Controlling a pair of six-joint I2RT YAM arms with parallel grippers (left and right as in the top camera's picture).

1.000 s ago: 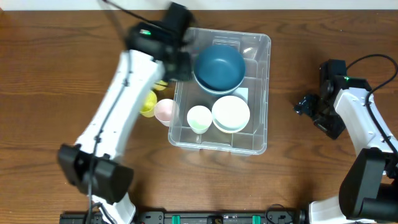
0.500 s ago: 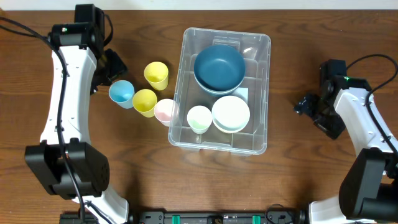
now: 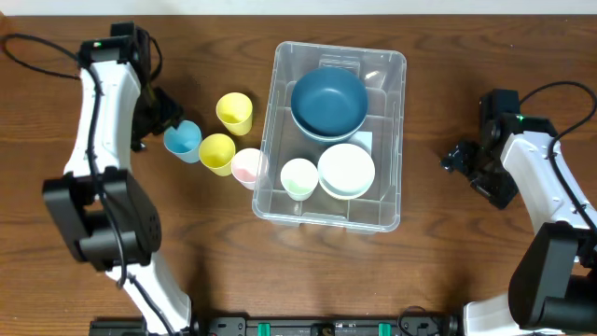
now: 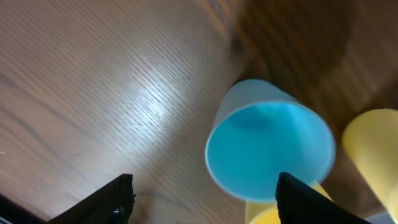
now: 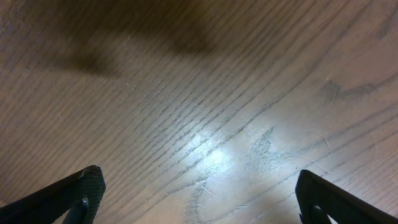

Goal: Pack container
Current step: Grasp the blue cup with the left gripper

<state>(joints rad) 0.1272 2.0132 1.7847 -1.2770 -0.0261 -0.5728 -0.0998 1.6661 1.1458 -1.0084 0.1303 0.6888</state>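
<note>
- Left gripper [image 4: 205, 202]: jaws spread wide and holding nothing. It hangs over the brown wooden table [image 3: 420, 271], with the light blue plastic cup [image 4: 267, 149] just ahead of the fingertips and not touched.
- Right gripper [image 5: 199, 205]: jaws spread wide and empty, over bare wood, well apart from the other items.
- Clear rectangular plastic container [image 3: 403, 131]: one unit. It has see-through walls, rounded corners and a raised rim, and part of a white label [image 3: 364, 140] shows on its floor. It stands upright at the table centre, between the two arms.
- Inside the container, three items:
  - one dark blue round bowl [image 3: 328, 101] at the far end;
  - one white round bowl [image 3: 346, 170] at the near end;
  - one pale green cup [image 3: 299, 177] just beside the white bowl.
- On the table left of the container, four cups, all with the opening up:
  - one light blue;
  - two yellow cups [image 3: 235, 112] [image 3: 216, 153];
  - one pink cup [image 3: 248, 166] against the container's left wall.
- Totals: one container, two bowls, five cups.
</note>
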